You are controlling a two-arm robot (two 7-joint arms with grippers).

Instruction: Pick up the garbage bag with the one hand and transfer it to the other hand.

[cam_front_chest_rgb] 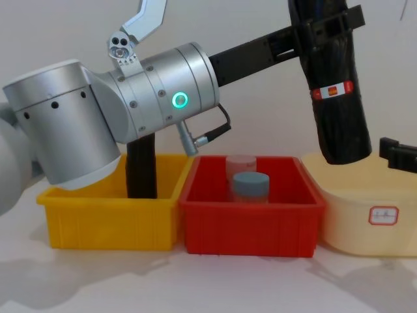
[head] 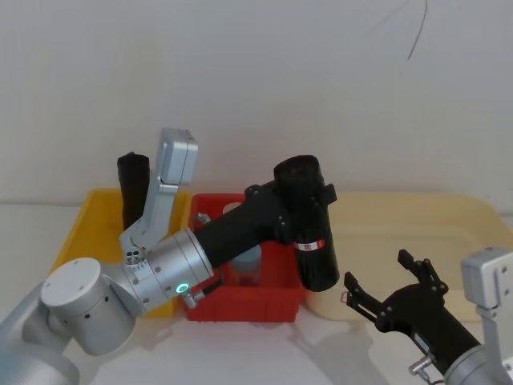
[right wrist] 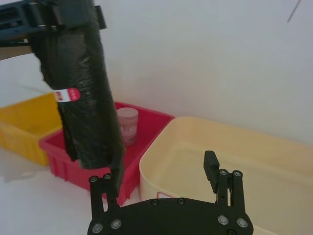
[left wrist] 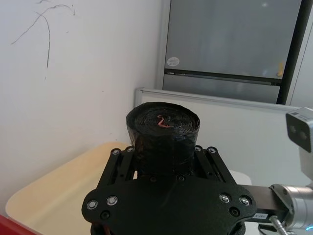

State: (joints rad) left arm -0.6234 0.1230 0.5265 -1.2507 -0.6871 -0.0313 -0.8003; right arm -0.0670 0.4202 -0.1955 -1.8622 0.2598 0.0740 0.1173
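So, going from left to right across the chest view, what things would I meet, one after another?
Yellow bin with a plain black roll standing in it → red bin with two jars → garbage bag, held up in the fingers of the left gripper → right gripper, open, at the right edge.

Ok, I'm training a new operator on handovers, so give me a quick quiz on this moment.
1. True or false: the left hand holds the labelled bag roll in the air.
2. Which bin holds the plain black roll? A red, B yellow, C cream.
3. Fill in: the right hand is ___ (open or shut).
Key: 1 true. 2 B, the yellow bin. 3 open.
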